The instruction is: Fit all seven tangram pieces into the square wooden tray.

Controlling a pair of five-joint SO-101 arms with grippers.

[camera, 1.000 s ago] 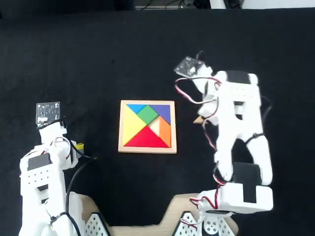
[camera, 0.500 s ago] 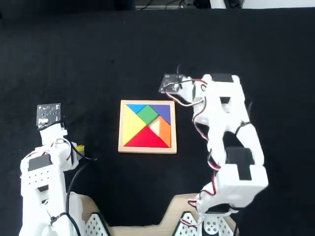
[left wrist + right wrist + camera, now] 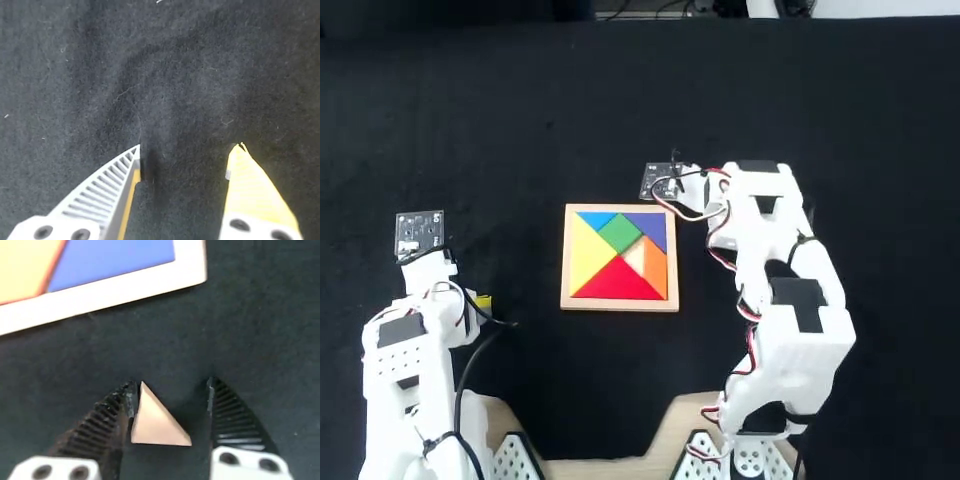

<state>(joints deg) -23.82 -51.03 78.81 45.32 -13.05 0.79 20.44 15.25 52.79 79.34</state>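
— Item one, the wooden tray (image 3: 620,304)?
— It is lying mid-table on the black cloth (image 3: 520,120), between the two arms. Six coloured pieces are sitting inside it: yellow triangle (image 3: 582,256), red triangle (image 3: 618,282), green square (image 3: 620,232), blue triangle (image 3: 597,218), purple piece (image 3: 656,229), orange piece (image 3: 657,268). A pale triangular patch (image 3: 634,258) is showing among them.
— Item two, the right gripper (image 3: 170,385)?
— Its jaws are standing spread, low over the cloth just outside a corner of the tray. A pale triangle (image 3: 157,421) is lying flat between them, resting against one finger and apart from the other.
— Item three, the left gripper (image 3: 190,147)?
— Its jaws are likewise standing apart, with only cloth between them, hanging well away from the tray.
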